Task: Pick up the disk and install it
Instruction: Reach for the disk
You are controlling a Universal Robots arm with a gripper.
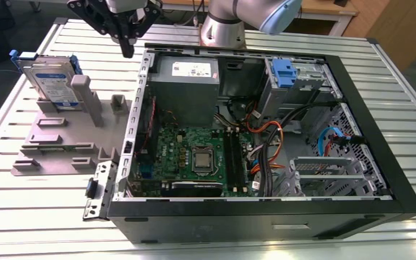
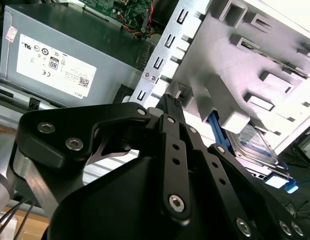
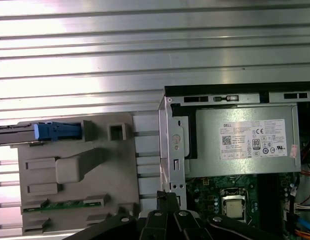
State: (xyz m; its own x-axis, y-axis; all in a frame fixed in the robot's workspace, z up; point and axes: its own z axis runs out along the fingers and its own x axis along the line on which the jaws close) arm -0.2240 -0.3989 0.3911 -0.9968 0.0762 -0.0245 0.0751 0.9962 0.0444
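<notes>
Counter [image 1: 34,216]: a slatted metal top that carries everything.
Computer case [image 1: 266,216]: lies open on its side, nearest in the exterior view. The green motherboard [image 1: 193,157] is bare inside it, with the grey power supply [image 1: 186,81] at the case's far end.
Stand [image 1: 56,141]: a grey slotted block just beside the case, on the exterior view's left.
Disk [image 1: 52,81]: stands upright on its edge in the far end of the stand, silver body and printed label framed by blue rails. It also shows in the second wrist view [image 2: 257,145], and edge-on in the first wrist view [image 3: 57,131]. Nothing grips it.
Pincer [image 1: 127,51]: hangs over the far corner of the case, between the disk and the power supply, fingers pointing down. It is clear of the disk. In both wrist views [image 2: 171,102] [image 3: 167,197] the fingers are drawn together at the tips, with nothing held.
Arm [image 1: 229,21]: its silver column rises behind the case at the far edge.
</notes>
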